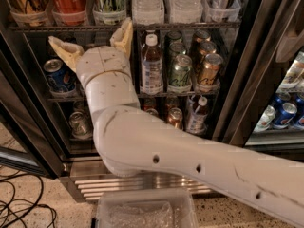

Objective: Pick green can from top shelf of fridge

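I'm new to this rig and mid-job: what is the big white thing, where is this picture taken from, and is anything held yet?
The white jointed shape is the robot's single arm. There is only one picture; where its camera sits is not on record, but it looks along the arm into the fridge. The two tan prongs at the arm's tip are its end effector, spread open and holding nothing, just below the top shelf. The green can stands on that shelf in a clear holder, between a red cola can and water bottles.

White arm (142,146), tan gripper (90,33) under shelf (190,26)
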Action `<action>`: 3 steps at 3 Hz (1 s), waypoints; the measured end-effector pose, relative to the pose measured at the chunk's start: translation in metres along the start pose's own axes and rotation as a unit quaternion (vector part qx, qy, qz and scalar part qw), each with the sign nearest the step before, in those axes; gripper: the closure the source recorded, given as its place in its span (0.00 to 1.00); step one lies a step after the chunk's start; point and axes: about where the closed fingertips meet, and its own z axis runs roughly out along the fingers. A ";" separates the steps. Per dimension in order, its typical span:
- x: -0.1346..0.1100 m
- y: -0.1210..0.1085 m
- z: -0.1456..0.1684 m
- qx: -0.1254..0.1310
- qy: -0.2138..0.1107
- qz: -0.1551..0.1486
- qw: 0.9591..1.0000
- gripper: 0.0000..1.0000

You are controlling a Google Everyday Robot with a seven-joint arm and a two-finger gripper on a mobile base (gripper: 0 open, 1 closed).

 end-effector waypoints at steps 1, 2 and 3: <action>0.004 0.004 0.018 -0.007 -0.007 0.018 1.000 0.13; 0.007 0.002 0.035 -0.010 -0.019 0.021 1.000 0.15; 0.012 -0.006 0.049 0.000 -0.028 0.000 1.000 0.31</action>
